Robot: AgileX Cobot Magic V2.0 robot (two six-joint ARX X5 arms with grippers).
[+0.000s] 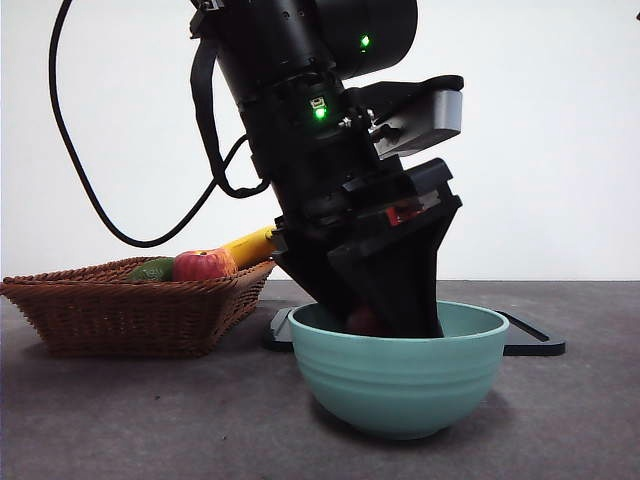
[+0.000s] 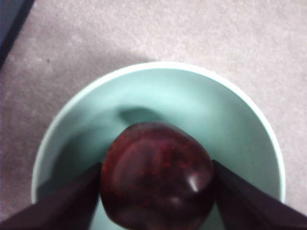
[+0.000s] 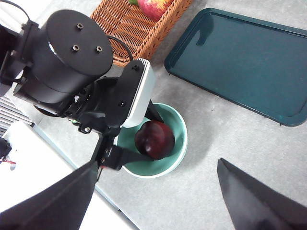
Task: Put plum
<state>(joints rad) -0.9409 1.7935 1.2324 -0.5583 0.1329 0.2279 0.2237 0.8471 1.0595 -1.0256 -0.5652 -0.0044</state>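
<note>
The dark maroon plum [image 2: 157,176] sits between the two black jaws of my left gripper [image 2: 157,191], which is opening. The gripper reaches down into a mint-green bowl [image 2: 158,86]. In the front view the left arm comes from above into the bowl [image 1: 400,380], and a bit of the plum [image 1: 362,322] shows above the rim. I cannot tell whether the plum touches the bowl's floor. The right wrist view shows the plum [image 3: 154,139] in the bowl [image 3: 180,143] from high up. My right gripper [image 3: 158,201] is open and empty, well above the table.
A wicker basket [image 1: 130,305] at the left holds a red-and-yellow apple [image 1: 203,265], a green fruit [image 1: 152,270] and a yellow fruit [image 1: 250,245]. A dark teal tray [image 3: 244,62] lies flat behind the bowl.
</note>
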